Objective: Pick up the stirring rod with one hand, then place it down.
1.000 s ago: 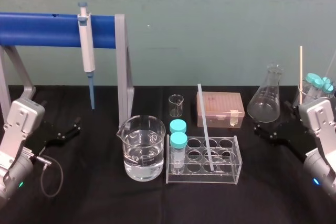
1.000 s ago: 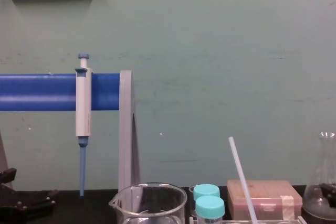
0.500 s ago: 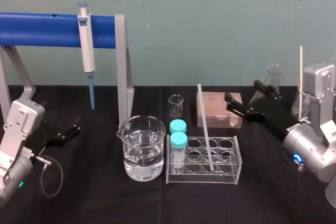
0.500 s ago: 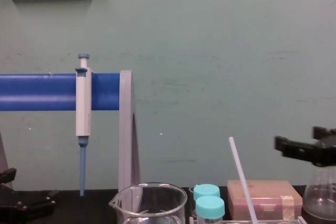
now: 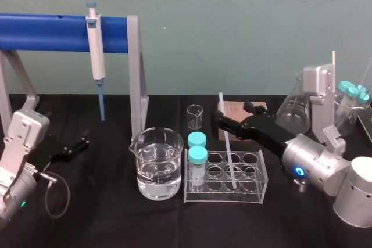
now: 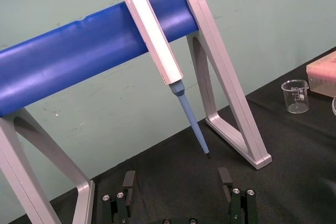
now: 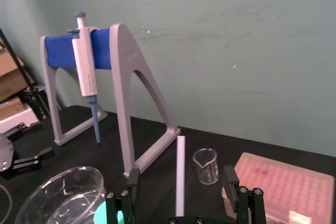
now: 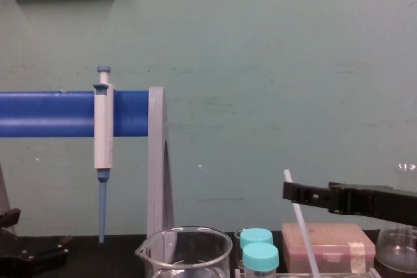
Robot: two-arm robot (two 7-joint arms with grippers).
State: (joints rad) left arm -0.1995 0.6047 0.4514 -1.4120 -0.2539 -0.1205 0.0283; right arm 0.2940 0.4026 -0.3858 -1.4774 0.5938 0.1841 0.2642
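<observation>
Right gripper [image 5: 231, 112] hangs over the middle of the desk, fingers spread wide on either side of the stirring rod [image 5: 231, 158], clamping nothing. The rod leans tilted in the clear rack [image 5: 261, 179]. Left gripper [image 5: 72, 145] rests by the desk's left edge, fingers apart, empty.

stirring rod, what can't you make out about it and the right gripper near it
- Lower end of the stirring rod: cut off by the bottom edge in the chest view; hidden behind the right gripper's own body in the right wrist view.
- Short stretch of the rod: crossed by a black finger in the head view.
- Left gripper parked at left.
</observation>
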